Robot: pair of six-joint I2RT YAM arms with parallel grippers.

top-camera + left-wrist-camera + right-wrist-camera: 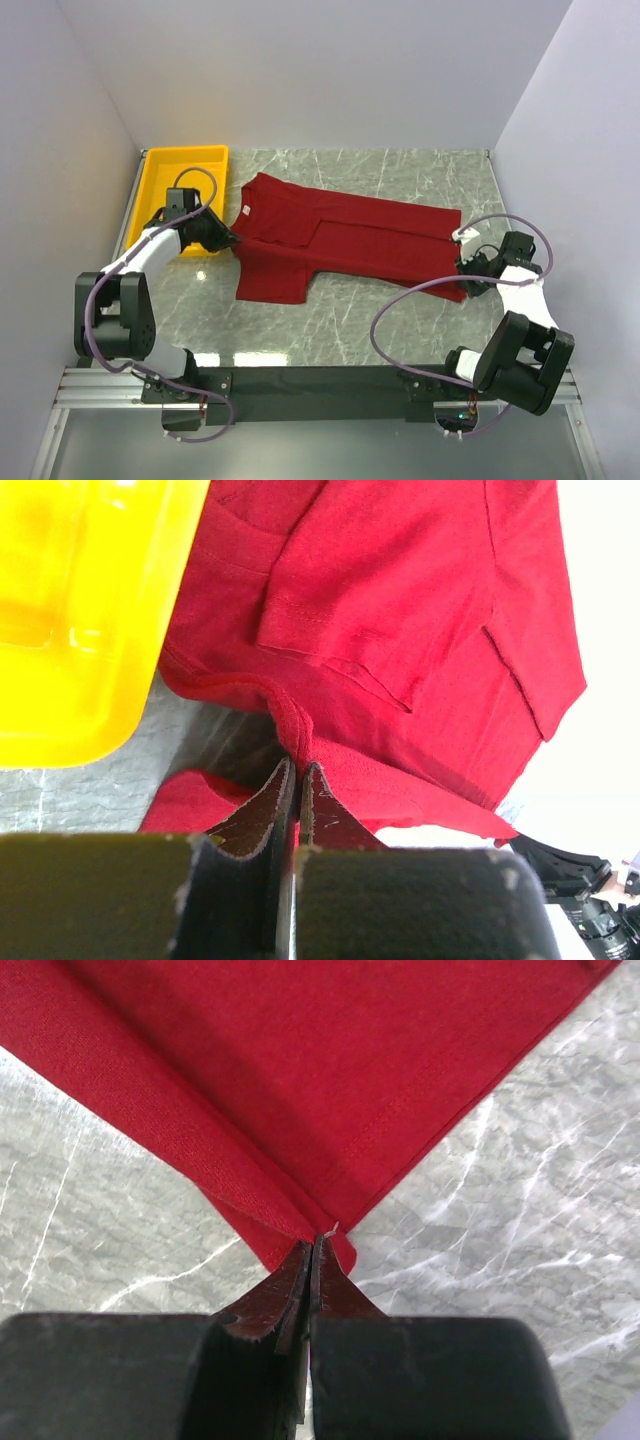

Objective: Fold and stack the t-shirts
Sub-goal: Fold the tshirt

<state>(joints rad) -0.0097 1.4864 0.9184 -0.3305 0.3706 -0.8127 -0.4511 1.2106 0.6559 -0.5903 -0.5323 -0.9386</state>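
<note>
A dark red t-shirt (340,235) lies spread across the marble table, neck end at the left, hem at the right, one side folded over lengthwise. My left gripper (228,238) is at the shirt's left edge beside the tray, shut on a pinch of its cloth (290,730). My right gripper (462,268) is at the shirt's right hem, shut on a folded corner of the t-shirt (300,1110). Between the two grips the cloth is lifted off the table.
A yellow plastic tray (172,165) stands at the back left, close to the shirt's left edge; its rim (150,660) fills the left of the left wrist view. Grey marble tabletop (340,325) lies in front of the shirt. White walls close in on both sides.
</note>
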